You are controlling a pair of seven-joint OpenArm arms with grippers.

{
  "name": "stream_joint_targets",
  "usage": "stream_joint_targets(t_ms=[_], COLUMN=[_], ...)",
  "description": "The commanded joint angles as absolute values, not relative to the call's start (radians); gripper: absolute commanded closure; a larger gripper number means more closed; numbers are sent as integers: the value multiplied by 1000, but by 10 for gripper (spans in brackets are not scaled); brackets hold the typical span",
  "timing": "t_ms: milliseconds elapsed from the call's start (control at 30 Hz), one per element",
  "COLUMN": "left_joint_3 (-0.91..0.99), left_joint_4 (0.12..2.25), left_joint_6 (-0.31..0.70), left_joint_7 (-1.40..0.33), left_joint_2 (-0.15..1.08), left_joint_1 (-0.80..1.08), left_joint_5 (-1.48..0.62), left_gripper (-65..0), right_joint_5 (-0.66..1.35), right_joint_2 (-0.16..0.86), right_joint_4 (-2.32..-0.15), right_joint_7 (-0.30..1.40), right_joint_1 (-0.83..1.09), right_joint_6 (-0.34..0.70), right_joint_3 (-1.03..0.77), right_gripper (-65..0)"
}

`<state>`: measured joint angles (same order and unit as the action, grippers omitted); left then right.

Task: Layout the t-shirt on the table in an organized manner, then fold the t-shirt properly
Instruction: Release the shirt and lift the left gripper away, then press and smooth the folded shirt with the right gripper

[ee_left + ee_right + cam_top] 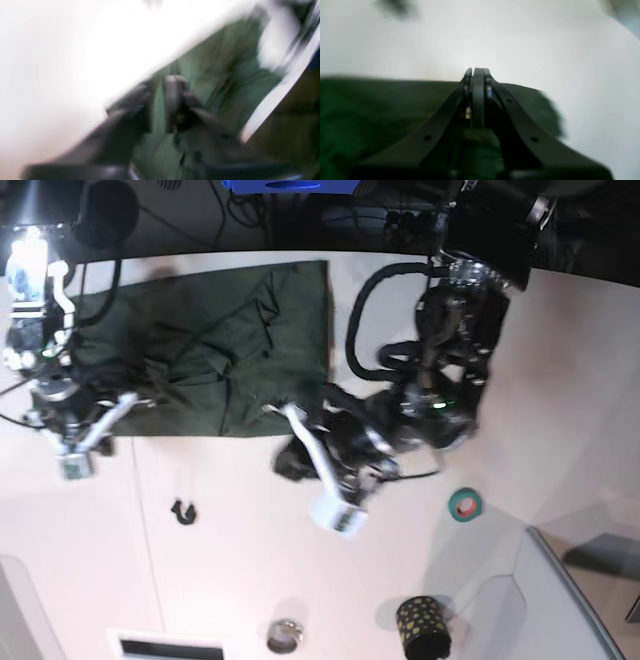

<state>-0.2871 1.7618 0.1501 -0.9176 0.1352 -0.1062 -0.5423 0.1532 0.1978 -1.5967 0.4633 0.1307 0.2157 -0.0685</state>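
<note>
We saw the t-shirt (225, 350) lying spread but wrinkled on the far part of the white tabletop (250, 570), its right edge fairly straight, creases bunched toward the middle. The right tool (477, 72) sat at the shirt's edge on the base view's left; in its wrist view the jaws were pressed together w/ green fabric right under and behind them, but we couldn't tell whether any cloth was pinched betw. the tips. The left tool (175, 82) was badly blurred in its own wrist view; jaws looked slightly open, hovering over green fabric near the shirt's border w/ the white tabletop. In the base view the left arm (420, 410) crossed from the upper right down toward the shirt's lower right corner, also motion-smeared.

Elsewhere on the tabletop: a small black hook-like item (182, 511) below the shirt, a teal tape roll (463, 503) to the right, a black cup w/ gold dots (424, 626) near the front, a small metal ring-shaped thing (284, 636) beside it, and a grey bin corner (560, 600) at lower right.
</note>
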Motion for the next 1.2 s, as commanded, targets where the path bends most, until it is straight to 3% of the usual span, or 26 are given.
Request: stream_joint_targets(t_ms=[0,233,300,367,467,533,667,833,1167], left_joint_3=[-206,220,311,398,478,499,509,504,501], left_joint_4=[1787,1794,1791,1790,1790,1790,1767,1728,1728], left_joint_6=[136,137,137,137,140,179,255,257,257], left_joint_7=[-924,-917,-915,-915,-915,-915,-915,-915,-915], left_joint_2=[186,349,366,369,366,364,361,337,334], left_joint_1=[-62,222,285,337,381,397,400,394,394], left_joint_5=[-527,-522,-521,-519,-519,-518,-518,-518,-518], left_gripper=[0,0,0,0,0,0,0,0,0], right_joint_5=[153,153,151,151,151,151,151,137,67], right_joint_2=[217,200,168,159,165,189,211,234,237], right_joint_4=[-1646,-1725,-1709,-1669,-1653,-1653,-1652,-1652,-1583], right_joint_7=[467,490,495,495,495,495,495,495,495], right_joint_1=[124,139,117,108,101,107,116,127,125], right_joint_6=[228,229,180,113,25,-4,-53,-145,-153], right_joint_3=[-35,240,285,328,404,441,513,526,524], right_gripper=[-2,-5,-11,-68,-242,-290,-290,-290,-290])
